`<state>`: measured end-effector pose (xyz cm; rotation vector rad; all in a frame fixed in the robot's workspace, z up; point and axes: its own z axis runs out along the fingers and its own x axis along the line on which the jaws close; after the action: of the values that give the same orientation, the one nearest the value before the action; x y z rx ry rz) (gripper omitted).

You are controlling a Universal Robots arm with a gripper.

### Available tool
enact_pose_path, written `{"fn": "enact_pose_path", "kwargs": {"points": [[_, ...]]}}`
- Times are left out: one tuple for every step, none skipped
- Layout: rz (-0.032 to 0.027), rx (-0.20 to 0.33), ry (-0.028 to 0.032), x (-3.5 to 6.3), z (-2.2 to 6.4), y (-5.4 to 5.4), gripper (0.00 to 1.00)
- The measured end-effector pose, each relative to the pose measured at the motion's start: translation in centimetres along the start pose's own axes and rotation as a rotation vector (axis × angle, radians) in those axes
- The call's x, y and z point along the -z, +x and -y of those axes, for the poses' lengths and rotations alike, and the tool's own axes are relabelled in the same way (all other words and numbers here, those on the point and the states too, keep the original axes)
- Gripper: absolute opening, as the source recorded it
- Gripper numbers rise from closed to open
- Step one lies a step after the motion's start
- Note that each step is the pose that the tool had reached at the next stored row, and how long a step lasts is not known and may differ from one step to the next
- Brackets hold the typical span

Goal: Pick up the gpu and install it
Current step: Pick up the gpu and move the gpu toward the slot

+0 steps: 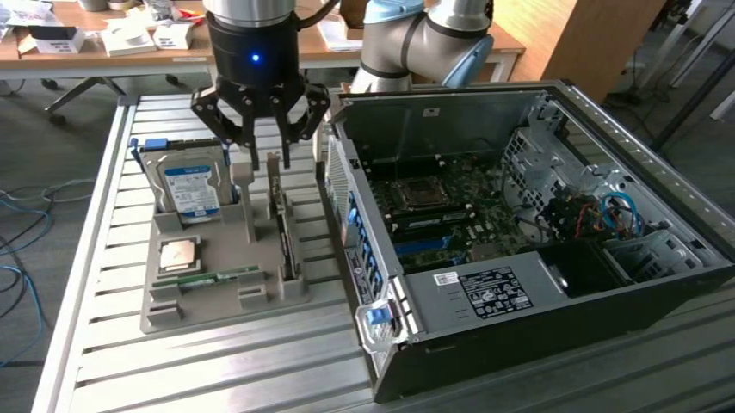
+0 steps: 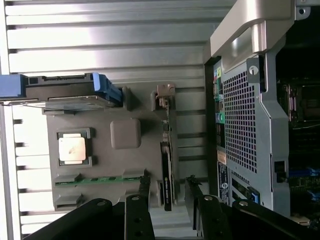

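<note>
Spread claw [image 1: 268,160] hovers just above upright gpu [image 1: 284,232]

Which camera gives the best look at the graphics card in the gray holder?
The wrist view: the graphics card shows edge-on along its whole length, bracket included. The exterior view shows it as a thin dark strip standing in the holder.

Little can be read: fine print on the hard drive label [image 1: 191,191] and the white sticker [image 1: 497,290] inside the computer case [image 1: 517,353] is too small.
</note>
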<state>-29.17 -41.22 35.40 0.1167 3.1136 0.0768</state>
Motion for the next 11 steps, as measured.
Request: {"fn": "enact_pose_path", "kwargs": {"points": [[0.0000, 0.000, 0.0000, -0.12, 0.01, 0.00, 0.42], [0.0001, 0.000, 0.0000, -0.24, 0.01, 0.00, 0.42], [0.0000, 0.000, 0.0001, -0.35, 0.02, 0.01, 0.42], [0.0000, 0.000, 0.0000, -0.46, 0.02, 0.01, 0.42], [0.0000, 0.000, 0.0000, -0.55, 0.03, 0.01, 0.42], [0.0000, 0.000, 0.0001, -0.64, 0.03, 0.01, 0.42], [0.0001, 0.000, 0.0000, -0.73, 0.04, 0.01, 0.42], [0.0000, 0.000, 0.0001, -0.80, 0.04, 0.02, 0.42], [0.0000, 0.000, 0.0001, -0.85, 0.04, 0.01, 0.42], [-0.0001, 0.000, 0.0002, -0.86, 0.04, 0.02, 0.42], [0.0000, 0.000, 0.0001, -0.87, 0.04, 0.02, 0.42]]}}
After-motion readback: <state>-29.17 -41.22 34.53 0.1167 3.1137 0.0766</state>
